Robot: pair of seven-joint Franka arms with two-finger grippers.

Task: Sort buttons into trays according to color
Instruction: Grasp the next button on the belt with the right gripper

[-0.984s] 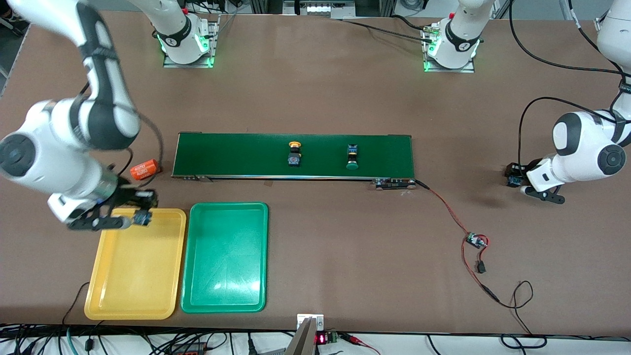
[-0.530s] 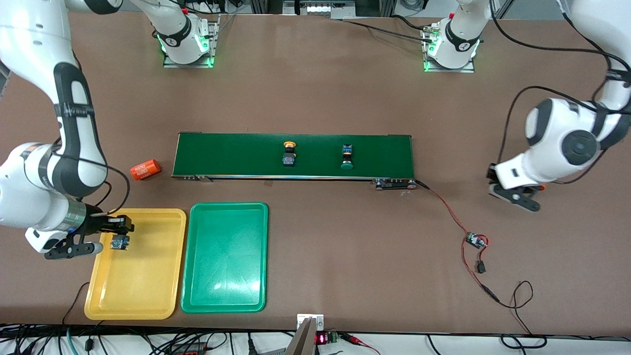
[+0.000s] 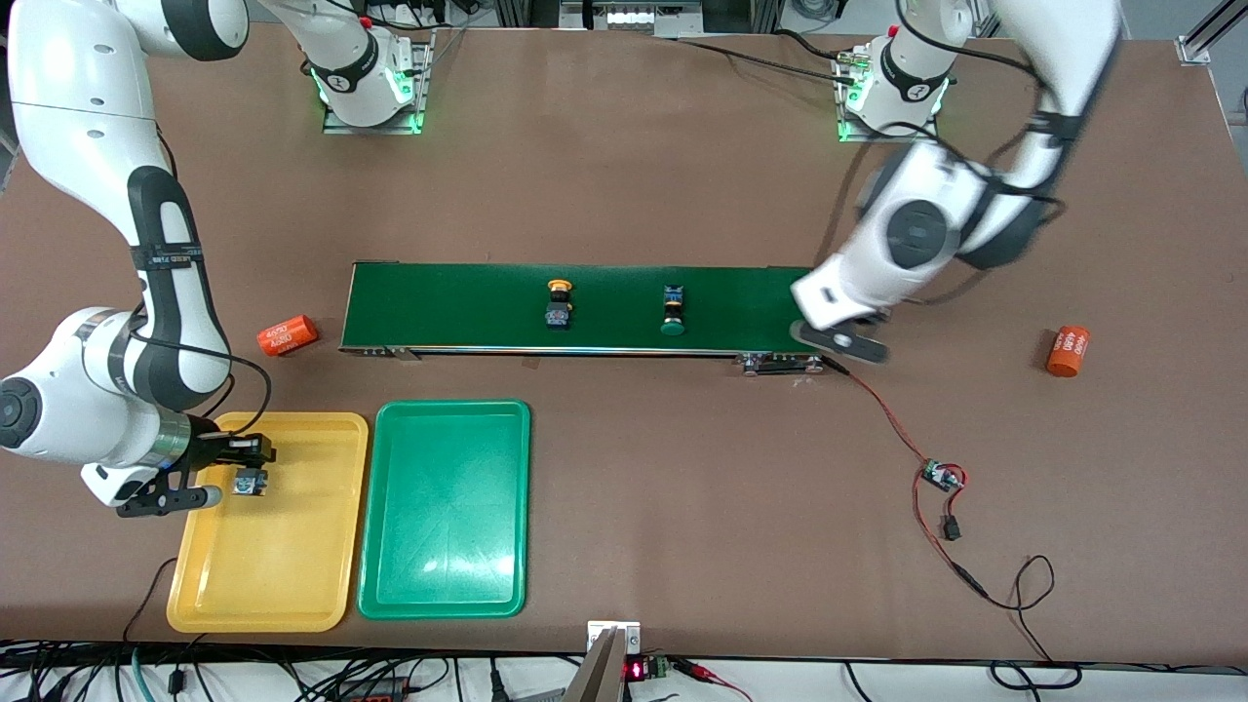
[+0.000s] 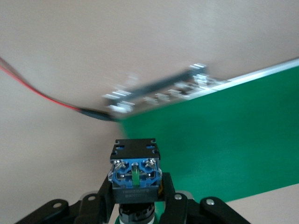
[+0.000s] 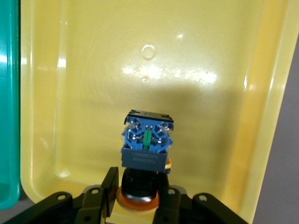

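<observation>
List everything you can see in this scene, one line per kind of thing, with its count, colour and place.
Belt buttons: two, yellow-capped button and green-capped button, apart on the conveyor belt.
Held buttons: two, blue-black bodies; orange-capped button, button with hidden cap.
Trays: two, yellow tray beside green tray, nearer the camera than the belt.
Conveyor belt: one, dark green, mid-table.
Orange cylinders: two, one at each end of the belt.
Cable: one, red-black, running from the belt.
Right pincer: shut on orange-capped button, over yellow tray.
Left pincer: shut on the other button, over the belt's end.
</observation>
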